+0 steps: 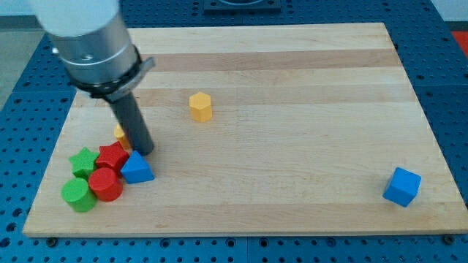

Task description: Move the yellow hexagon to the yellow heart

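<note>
Nearest the view's bottom on the wooden counter (292,183), a green cylinder (77,195) and a red cylinder (106,184) sit touching at the left, with a green star (84,161), a red block (112,155) and a blue triangle (137,168) packed just above them, while a blue cube (401,186) sits well apart at the right. My tip (145,151) rests just above the blue triangle, beside the red block, and the rod half hides a yellow block (120,133), shape unclear, likely the yellow heart. Farther up, the yellow hexagon (200,106) stands alone, near the rod to its right; there is no gripper to report
</note>
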Robot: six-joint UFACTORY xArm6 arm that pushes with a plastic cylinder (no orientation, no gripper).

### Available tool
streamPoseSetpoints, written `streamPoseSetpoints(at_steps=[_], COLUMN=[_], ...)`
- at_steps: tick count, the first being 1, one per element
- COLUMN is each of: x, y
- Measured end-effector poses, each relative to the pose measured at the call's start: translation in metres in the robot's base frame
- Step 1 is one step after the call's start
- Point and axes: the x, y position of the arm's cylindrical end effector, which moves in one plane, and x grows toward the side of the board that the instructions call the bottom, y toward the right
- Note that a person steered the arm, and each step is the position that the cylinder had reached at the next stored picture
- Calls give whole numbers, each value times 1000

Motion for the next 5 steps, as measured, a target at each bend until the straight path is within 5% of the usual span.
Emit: streamPoseSetpoints(at_steps=[4, 5], x=[-56, -117], y=[135, 146])
